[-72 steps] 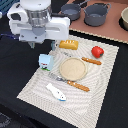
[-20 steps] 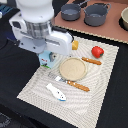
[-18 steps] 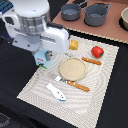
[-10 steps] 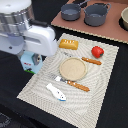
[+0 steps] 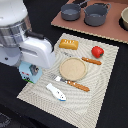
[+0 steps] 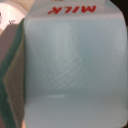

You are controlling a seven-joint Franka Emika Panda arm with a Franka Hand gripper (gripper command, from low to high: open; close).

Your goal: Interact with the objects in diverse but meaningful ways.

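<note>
Held off the table in gripper, milk carton (image 5: 25, 71)

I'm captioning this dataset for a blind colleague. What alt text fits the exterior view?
A white robot arm holds a milk carton at the exterior view's left edge of a striped placemat. The mat also holds a tan plate, a bread loaf, a red tomato and orange-handled cutlery; two grey pots stand behind.

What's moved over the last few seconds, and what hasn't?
The arm has swung toward the exterior view's left and lower, its pincer now at the milk carton, which fills the wrist view. It's gripped. Bread loaf, tomato, plate and cutlery stayed put.
</note>
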